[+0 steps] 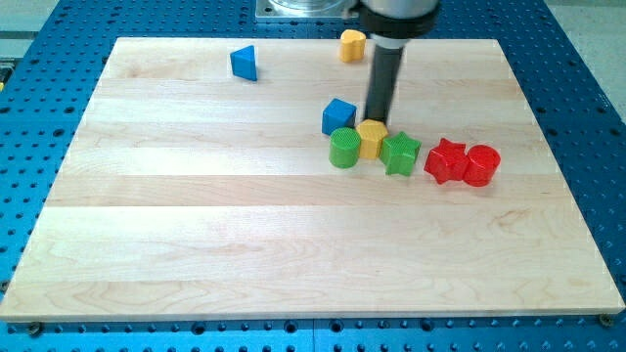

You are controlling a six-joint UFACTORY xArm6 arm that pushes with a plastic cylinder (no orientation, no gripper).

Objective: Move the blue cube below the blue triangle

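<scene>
The blue cube [338, 115] sits near the board's middle, toward the view's top. The blue triangle [245, 63] lies at the view's upper left, well apart from the cube. My tip [376, 120] is down on the board just right of the blue cube, right above the yellow hexagon block [372, 139]. A small gap shows between the tip and the cube.
A green cylinder [343, 149], the yellow hexagon and a green star [400, 154] form a row just below the cube. A red star [446, 160] and a red cylinder [481, 165] lie to the right. A yellow block [352, 45] sits at the top edge of the wooden board [196, 225].
</scene>
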